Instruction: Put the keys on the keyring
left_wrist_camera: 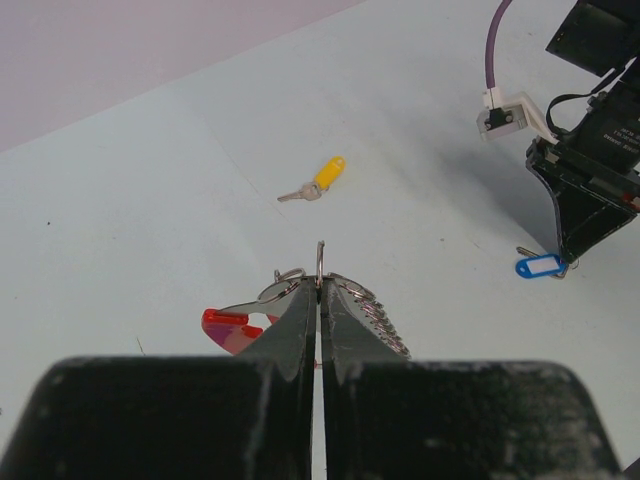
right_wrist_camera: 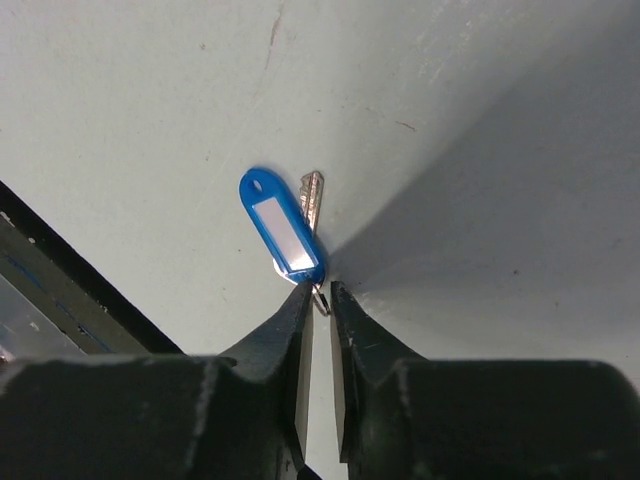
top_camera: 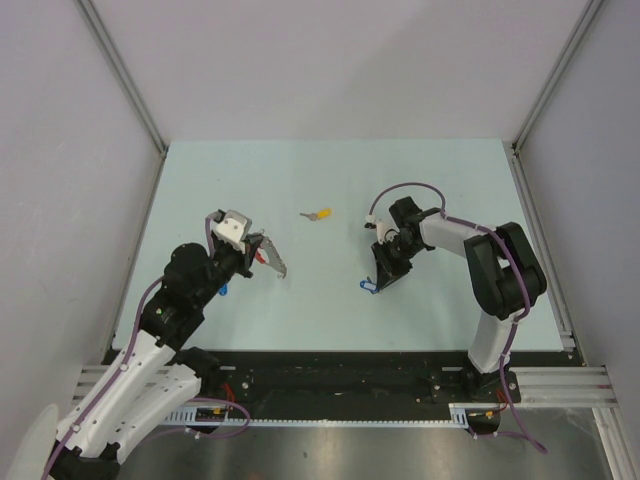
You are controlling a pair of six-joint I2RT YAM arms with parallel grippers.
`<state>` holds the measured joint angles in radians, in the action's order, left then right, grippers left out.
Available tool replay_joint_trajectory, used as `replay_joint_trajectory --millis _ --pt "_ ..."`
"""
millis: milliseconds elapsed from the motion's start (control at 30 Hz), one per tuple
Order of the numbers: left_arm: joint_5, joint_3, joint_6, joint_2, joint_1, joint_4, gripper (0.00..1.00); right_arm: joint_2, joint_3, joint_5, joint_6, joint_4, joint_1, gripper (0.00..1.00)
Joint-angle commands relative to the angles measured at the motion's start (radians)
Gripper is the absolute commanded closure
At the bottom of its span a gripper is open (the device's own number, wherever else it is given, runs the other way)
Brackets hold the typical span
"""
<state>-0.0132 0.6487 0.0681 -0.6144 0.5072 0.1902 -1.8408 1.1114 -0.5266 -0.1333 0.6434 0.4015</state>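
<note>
1. The left gripper (left_wrist_camera: 320,285) is clamped shut on the keyring (left_wrist_camera: 282,288). One ring stands upright above the tips, likely offered for threading, and the red tag (left_wrist_camera: 232,328) hangs aside.
2. The right gripper (right_wrist_camera: 318,292), jaws nearly together, straddles the small link of a blue key (right_wrist_camera: 283,222) lying on the table (top_camera: 330,180). I cannot tell whether it pinches.
3. The yellow key (left_wrist_camera: 322,178) lies untouched, well apart from both grippers.

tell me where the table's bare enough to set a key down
Bare: the far strip of table between the yellow key and the back wall, and the middle between the keyring and the blue key. Crowded around the left gripper and right gripper.
</note>
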Motion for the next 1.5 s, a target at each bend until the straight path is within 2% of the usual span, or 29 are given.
replay_joint_trajectory --millis 0,167,633,833,867,933,967,1100,1167,1233,1400,1467 --pt "-0.021 0.009 -0.01 0.007 -0.004 -0.044 1.0 0.003 0.024 -0.012 -0.012 0.016 -0.004 0.88" --pt "-0.021 0.009 -0.011 0.007 -0.004 -0.044 0.99 0.034 0.024 0.022 -0.005 0.018 0.005 1.0" --pt "-0.053 0.02 -0.002 0.001 -0.006 -0.034 1.0 0.314 0.024 0.42 -0.038 -0.05 0.187 1.0" --pt "-0.111 0.035 -0.011 0.001 -0.004 -0.026 1.0 0.468 -0.002 0.5 -0.061 -0.198 0.282 1.0" --pt "-0.135 0.037 -0.011 -0.002 -0.004 -0.026 1.0 0.489 -0.018 0.505 -0.065 -0.268 0.289 1.0" --pt "-0.166 0.039 -0.016 0.001 -0.004 -0.032 1.0 0.564 -0.076 0.504 -0.068 -0.341 0.301 1.0" --pt "-0.198 0.039 -0.014 0.001 -0.004 -0.035 1.0 0.59 -0.102 0.496 -0.071 -0.435 0.307 1.0" --pt "-0.296 0.045 -0.013 -0.016 -0.003 -0.064 1.0 0.739 -0.252 0.392 -0.071 -0.689 0.303 1.0" --pt "-0.347 0.051 -0.007 -0.044 -0.002 -0.067 1.0 0.768 -0.297 0.36 -0.075 -0.763 0.301 1.0" --pt "-0.431 0.069 0.018 -0.065 0.005 -0.069 1.0 0.788 -0.305 0.303 -0.092 -0.775 0.296 1.0" --pt "-0.534 0.155 0.131 -0.172 0.065 -0.008 1.0 0.818 -0.305 0.107 -0.111 -0.739 0.255 1.0" --pt "-0.603 0.17 0.162 -0.197 0.074 0.0 1.0 0.847 -0.306 0.079 -0.123 -0.716 0.252 1.0"
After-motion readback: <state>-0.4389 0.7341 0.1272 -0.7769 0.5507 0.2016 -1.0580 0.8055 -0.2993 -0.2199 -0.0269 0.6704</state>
